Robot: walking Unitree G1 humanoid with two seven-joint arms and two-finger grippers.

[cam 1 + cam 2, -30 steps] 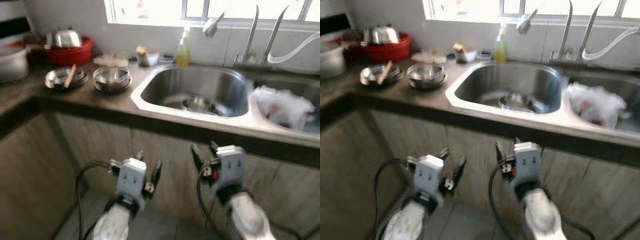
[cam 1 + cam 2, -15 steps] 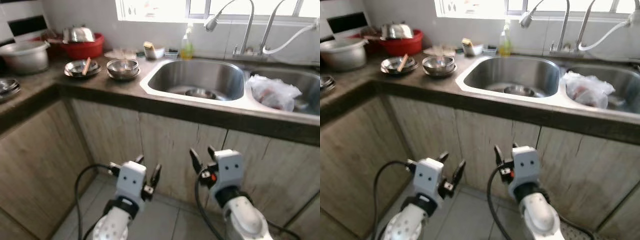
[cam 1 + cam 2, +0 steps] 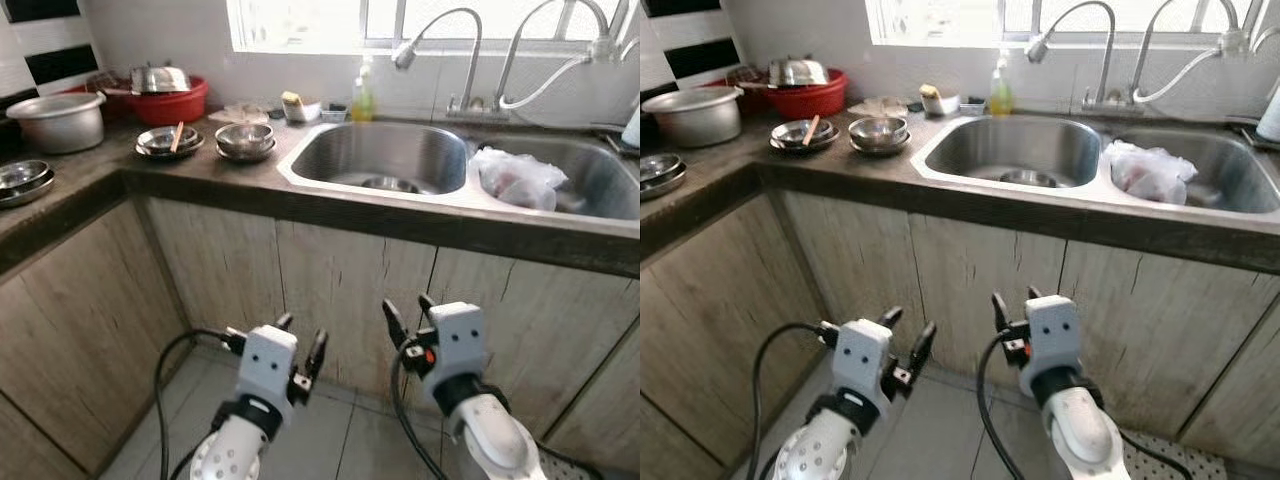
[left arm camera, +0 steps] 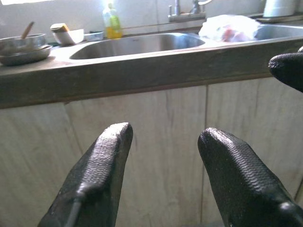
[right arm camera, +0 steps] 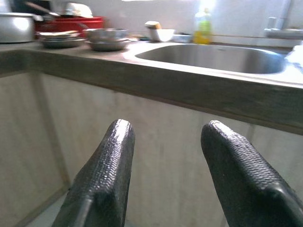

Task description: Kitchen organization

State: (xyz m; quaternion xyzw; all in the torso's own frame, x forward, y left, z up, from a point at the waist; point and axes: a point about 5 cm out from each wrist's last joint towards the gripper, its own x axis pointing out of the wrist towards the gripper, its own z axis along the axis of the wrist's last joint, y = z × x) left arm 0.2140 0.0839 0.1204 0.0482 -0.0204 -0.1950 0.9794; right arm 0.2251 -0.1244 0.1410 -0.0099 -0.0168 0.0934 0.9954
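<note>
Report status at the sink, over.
Left gripper and right gripper open, empty, low before the cabinets. Steel bowls on counter, plastic bag in right basin. Nothing blocking.

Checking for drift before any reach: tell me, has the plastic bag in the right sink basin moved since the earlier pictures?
No. The plastic bag lies in the same spot of the right sink basin; the camera moved.

I see double sink (image 3: 300,170) set in counter (image 3: 200,185) ahead; bag (image 3: 515,178) in right basin, small bowl (image 3: 385,184) in left basin. Stacked bowls (image 3: 245,140) left of sink, basin (image 3: 170,100) behind them, pot (image 3: 55,120) further left. Soap bottle (image 3: 362,100) behind sink. Cabinet doors (image 3: 340,290) below counter.
</note>
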